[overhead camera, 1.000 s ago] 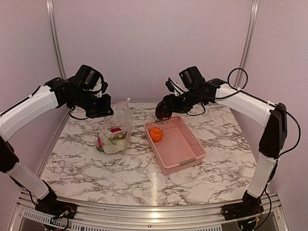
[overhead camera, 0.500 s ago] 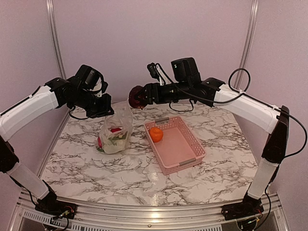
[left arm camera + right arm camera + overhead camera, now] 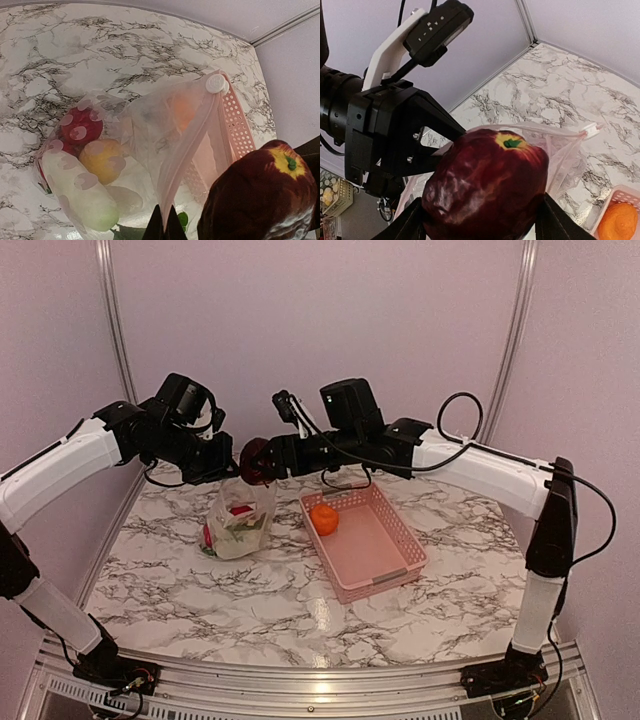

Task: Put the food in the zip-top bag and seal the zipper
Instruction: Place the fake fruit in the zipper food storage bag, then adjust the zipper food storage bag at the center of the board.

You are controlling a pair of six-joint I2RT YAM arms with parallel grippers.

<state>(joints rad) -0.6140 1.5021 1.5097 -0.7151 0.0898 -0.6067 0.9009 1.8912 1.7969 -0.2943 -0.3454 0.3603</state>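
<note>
The clear zip-top bag (image 3: 240, 515) stands on the marble table, holding red, yellow and pale green toy food (image 3: 90, 165). My left gripper (image 3: 226, 472) is shut on the bag's upper mouth edge (image 3: 167, 220) and holds it up. My right gripper (image 3: 262, 462) is shut on a dark red apple (image 3: 257, 460) with a green stem (image 3: 485, 187), held just above the bag's mouth, next to the left gripper. An orange fruit (image 3: 323, 519) lies in the pink basket (image 3: 385, 570). A white slider (image 3: 216, 83) sits on the zipper strip.
The pink slatted basket stands right of the bag, its far corner close to it. The purple back wall and metal frame posts (image 3: 112, 330) close in the table. Marble tabletop (image 3: 250, 600) lies in front of the bag and basket.
My right gripper has carried the dark red apple left from above the basket's far corner to just above the bag's mouth. The left gripper has kept still on the bag edge.
</note>
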